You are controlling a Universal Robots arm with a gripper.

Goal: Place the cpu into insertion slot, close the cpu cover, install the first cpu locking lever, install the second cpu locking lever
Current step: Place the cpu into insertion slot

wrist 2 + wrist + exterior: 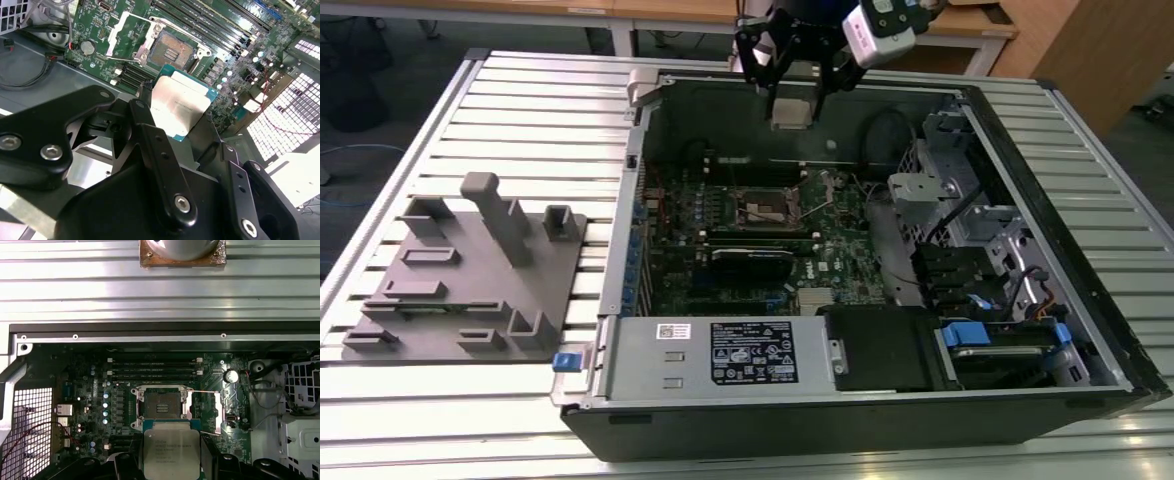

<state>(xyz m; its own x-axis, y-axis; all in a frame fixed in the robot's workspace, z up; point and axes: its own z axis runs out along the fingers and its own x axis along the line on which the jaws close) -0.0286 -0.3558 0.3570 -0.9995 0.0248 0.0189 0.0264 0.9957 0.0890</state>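
One cpu (171, 452), one insertion slot (160, 407), one computer case (854, 430).

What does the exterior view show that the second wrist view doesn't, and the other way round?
Exterior view: the whole open computer case on the slatted table, a grey fixture block at the exterior view's left, and the labelled power supply. Second wrist view: a close look at the raised cpu cover and a coin cell battery. Both: the cpu held in the jaws above the motherboard, and the open insertion slot.
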